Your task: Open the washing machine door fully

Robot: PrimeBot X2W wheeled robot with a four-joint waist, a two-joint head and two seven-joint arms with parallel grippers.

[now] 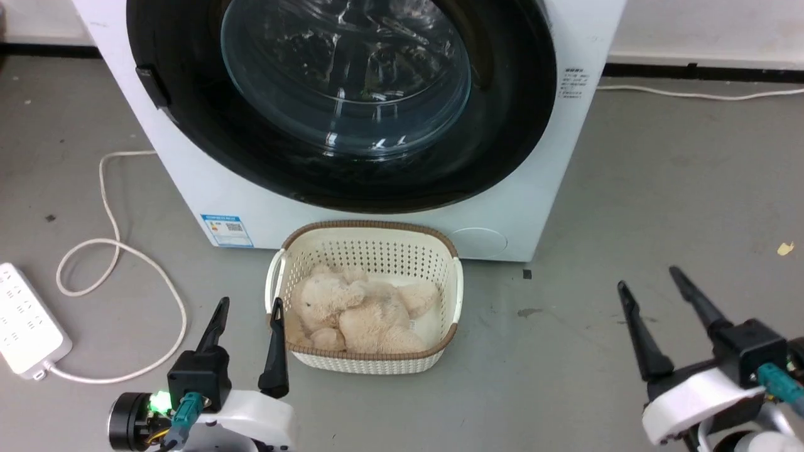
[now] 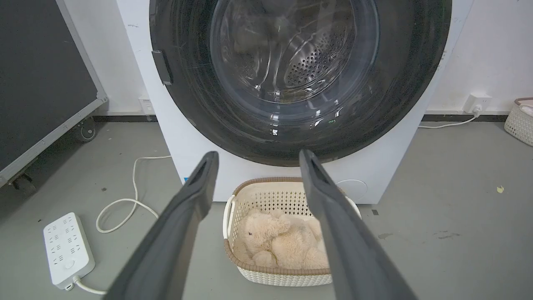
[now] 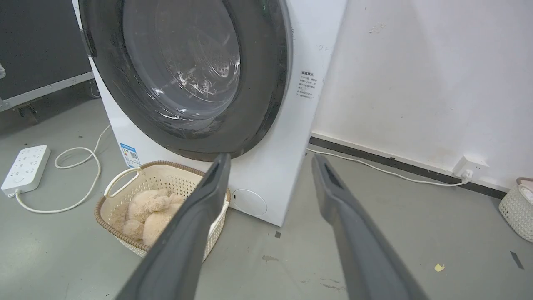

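Observation:
The white washing machine (image 1: 207, 194) (image 2: 195, 146) (image 3: 283, 137) stands ahead on the grey floor. Its washing machine door (image 1: 502, 144) (image 2: 200, 96) (image 3: 266, 83), a glossy black disc with a clear glass bowl centre, lies flat against the front, with a small dark handle at its left rim. My left gripper (image 1: 249, 308) (image 2: 258, 155) is open at the lower left, beside the basket and well short of the door. At the lower right my right gripper (image 1: 650, 278) (image 3: 270, 157) is open above bare floor, with nothing between its fingers.
A cream plastic basket (image 1: 367, 242) (image 2: 266, 191) (image 3: 166, 171) holding a beige plush bear (image 1: 358, 311) sits right in front of the machine. A white power strip (image 1: 25, 329) and looped cable (image 1: 125, 251) lie left. A dark wheeled case (image 2: 41, 83) stands far left, another basket (image 3: 516, 208) far right.

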